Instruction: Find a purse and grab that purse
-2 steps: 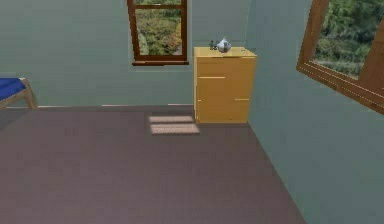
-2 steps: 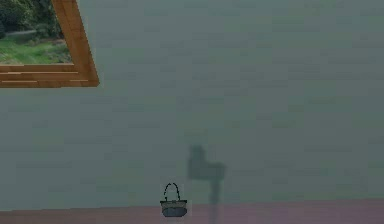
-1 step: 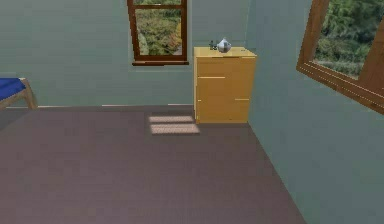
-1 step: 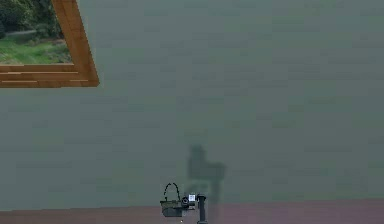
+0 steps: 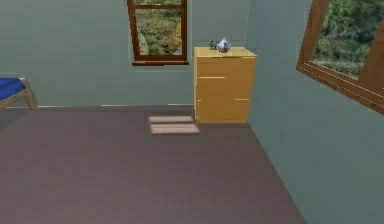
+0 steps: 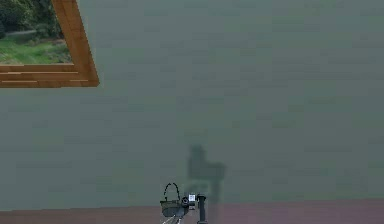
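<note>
Small dark purse with a looped handle hangs at the tool's far end, clear of the floor, low against the green wall. Tool apart or together: cannot tell.

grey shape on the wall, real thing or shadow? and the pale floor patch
Arm side view: grey shape is only a shadow on the wall, above the gripper. Forward view: pale patch looks like light on the floor by the dresser.

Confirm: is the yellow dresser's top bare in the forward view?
No: the yellow dresser carries a small grey-blue object on its top.
</note>
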Controlling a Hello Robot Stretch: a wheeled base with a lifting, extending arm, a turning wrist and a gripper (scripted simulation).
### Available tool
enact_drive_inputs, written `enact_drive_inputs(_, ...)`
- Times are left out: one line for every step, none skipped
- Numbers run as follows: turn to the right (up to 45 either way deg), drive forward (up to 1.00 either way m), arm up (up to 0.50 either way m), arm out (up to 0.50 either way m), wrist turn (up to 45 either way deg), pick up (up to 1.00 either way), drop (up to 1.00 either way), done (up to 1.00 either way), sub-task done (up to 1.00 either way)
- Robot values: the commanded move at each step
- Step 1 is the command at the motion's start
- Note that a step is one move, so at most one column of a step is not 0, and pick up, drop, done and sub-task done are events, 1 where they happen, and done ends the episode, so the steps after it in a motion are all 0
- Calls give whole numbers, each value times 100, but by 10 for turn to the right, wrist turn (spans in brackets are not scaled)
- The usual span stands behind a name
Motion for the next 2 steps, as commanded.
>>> enact_drive_inputs(0, 0, 0, 0, 450, 0, 0, 0, 0)
enact_drive_inputs(0, 0, 0, 0, 450, 0, 0, 0, 0)
